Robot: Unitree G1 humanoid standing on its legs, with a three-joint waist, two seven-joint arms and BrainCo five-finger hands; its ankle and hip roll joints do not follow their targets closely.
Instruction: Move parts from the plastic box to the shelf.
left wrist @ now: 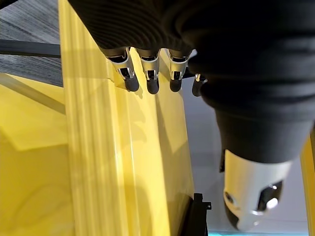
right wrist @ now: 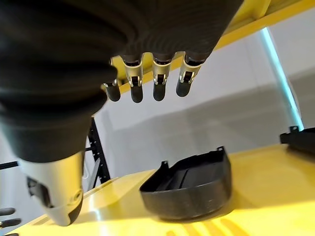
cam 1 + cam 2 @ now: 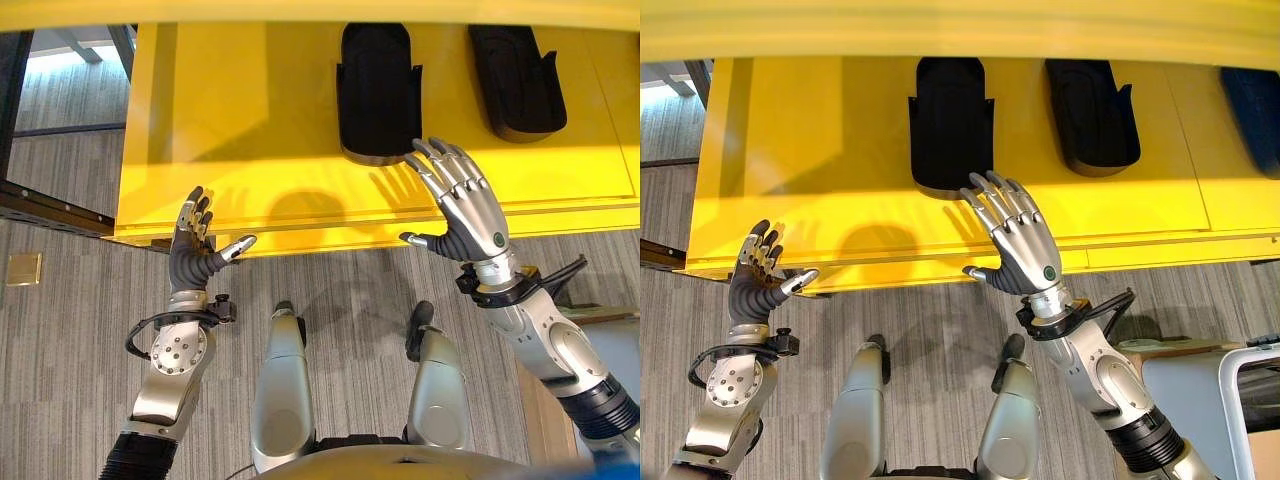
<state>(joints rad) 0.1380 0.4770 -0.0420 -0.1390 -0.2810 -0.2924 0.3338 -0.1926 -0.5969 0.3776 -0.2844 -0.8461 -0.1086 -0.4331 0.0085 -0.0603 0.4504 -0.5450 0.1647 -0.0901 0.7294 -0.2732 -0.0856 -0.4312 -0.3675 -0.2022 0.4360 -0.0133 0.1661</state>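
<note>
Hovering over the near edge of the yellow shelf [image 3: 250, 150], the right hand [image 3: 463, 205] has its fingers spread straight and holds nothing; the left hand [image 3: 192, 245] hangs just off the shelf's near-left edge, fingers relaxed and upright, equally empty. Two black parts lie on the shelf: one [image 3: 378, 90] just beyond the right hand's fingertips, a second [image 3: 517, 80] further right, the two well apart. A pale bin edge [image 3: 1252, 400] shows low at the right; whether it is the plastic box cannot be told.

The likeliest slip from here is a brush: the right hand's fingertips sit near the closer part, and any forward drift could nudge it along the slick painted surface, since it looks light and rests loose. A sweep of the arm to the right could also catch the second part.

The shelf is smooth, glossy painted metal with a ridged, folded front lip. The parts are matte black moulded plastic, shallow tray-like shells with rounded ends, raised walls and small side tabs. Below lies grey ribbed carpet [image 3: 60, 340], with a brass floor plate [image 3: 23, 268] at the left
</note>
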